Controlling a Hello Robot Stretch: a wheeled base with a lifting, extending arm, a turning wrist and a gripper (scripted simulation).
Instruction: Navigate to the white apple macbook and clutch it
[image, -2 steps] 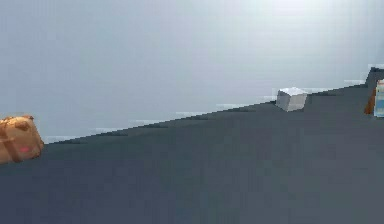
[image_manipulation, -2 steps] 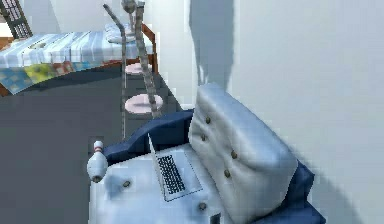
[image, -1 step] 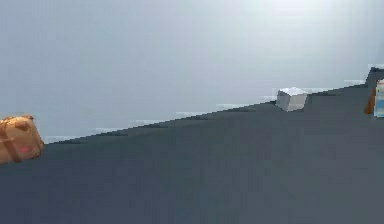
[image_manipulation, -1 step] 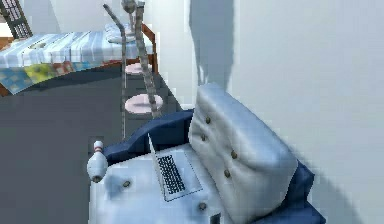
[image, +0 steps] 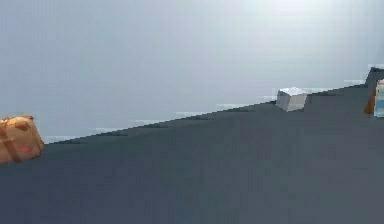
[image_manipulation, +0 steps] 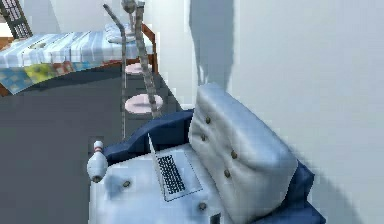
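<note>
On armchair (image_manipulation: 245, 140): one laptop (image_manipulation: 172, 175) | beside it: one bowling pin (image_manipulation: 96, 160) | one bed (image_manipulation: 60, 55) | claw: cannot tell

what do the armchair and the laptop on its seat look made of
Armchair: padded upholstery, probably leather or vinyl; smooth grey-blue surface with button dimples.
Laptop: pale shell, metal or plastic, can't tell which; thin flat matte panel with dark keys.

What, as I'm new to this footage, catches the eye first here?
The pale blue tufted armchair dominates the arm side view's lower right, with an open white laptop lying on its seat and a bowling pin left of it. Behind, a bed with a patchwork quilt sits at the upper left. In the forward view, an orange-brown case sits at the left edge.
</note>
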